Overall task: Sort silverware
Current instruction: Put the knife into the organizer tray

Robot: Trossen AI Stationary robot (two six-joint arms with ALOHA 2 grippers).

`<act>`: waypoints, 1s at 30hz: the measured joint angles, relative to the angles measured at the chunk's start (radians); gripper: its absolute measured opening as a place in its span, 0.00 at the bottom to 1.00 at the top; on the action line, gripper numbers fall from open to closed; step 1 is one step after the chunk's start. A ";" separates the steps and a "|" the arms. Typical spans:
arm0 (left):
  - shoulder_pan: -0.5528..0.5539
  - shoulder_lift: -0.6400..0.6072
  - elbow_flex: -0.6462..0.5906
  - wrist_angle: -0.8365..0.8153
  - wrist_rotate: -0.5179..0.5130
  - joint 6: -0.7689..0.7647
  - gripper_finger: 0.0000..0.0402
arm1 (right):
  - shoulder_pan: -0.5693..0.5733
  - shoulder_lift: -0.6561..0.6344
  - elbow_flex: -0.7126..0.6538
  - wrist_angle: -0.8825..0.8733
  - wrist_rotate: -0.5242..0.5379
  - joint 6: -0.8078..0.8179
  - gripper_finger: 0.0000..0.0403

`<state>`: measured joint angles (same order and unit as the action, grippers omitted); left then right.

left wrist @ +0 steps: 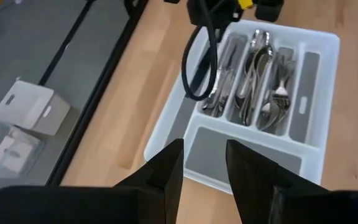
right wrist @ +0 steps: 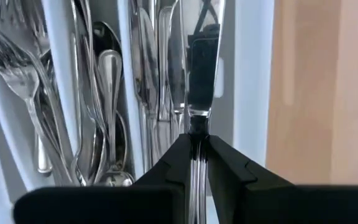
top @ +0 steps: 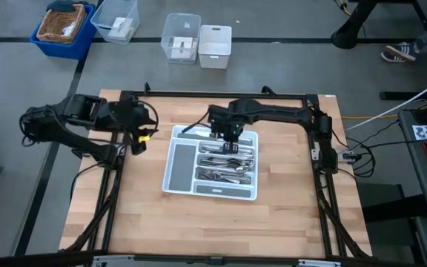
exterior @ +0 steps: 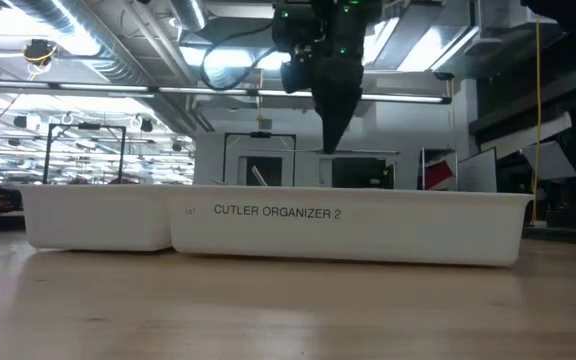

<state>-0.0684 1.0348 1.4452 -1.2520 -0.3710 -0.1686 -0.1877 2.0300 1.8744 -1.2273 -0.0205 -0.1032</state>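
Observation:
A white tray [top: 170,185] with grey compartments lies mid-table, and silverware [top: 224,167] fills its long compartments. In the low view its side wall [exterior: 368,225] spans the picture. My right gripper [top: 232,142] points down over the tray's far side, shut on a table knife [right wrist: 199,62]. The knife's blade reaches out past the fingertips, over the farthest compartment beside the tray's wall [right wrist: 253,62]. Forks and spoons [right wrist: 98,93] lie in the neighbouring compartments. My left gripper [left wrist: 204,168] hovers open off the tray's left end, above the wood, with nothing between its fingers. My right gripper pinches the knife's handle [right wrist: 197,134] between its two fingers, just behind the blade. The fingers come from above, pointing down. The blade runs along the compartment. I cannot tell whether its tip touches the tray.
Clear bins [top: 180,37] and a blue basket [top: 65,26] stand on the floor beyond the far edge. A black frame [top: 221,95] borders the table. A black cable loop [left wrist: 201,62] hangs from the right arm over the tray. Bare wood [top: 213,222] lies near the front.

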 joint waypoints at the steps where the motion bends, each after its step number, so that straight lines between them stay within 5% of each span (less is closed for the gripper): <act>1: 0.008 0.000 0.000 0.003 0.000 -0.005 0.28 | -0.005 0.000 0.000 -0.003 -0.011 -0.001 0.11; 30: 0.169 0.001 0.000 0.006 0.000 -0.012 0.28 | -0.009 0.002 -0.365 0.321 -0.002 -0.035 0.11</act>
<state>0.1009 1.0359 1.4452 -1.2457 -0.3706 -0.1802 -0.1970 2.0315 1.5095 -0.9066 -0.0229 -0.1385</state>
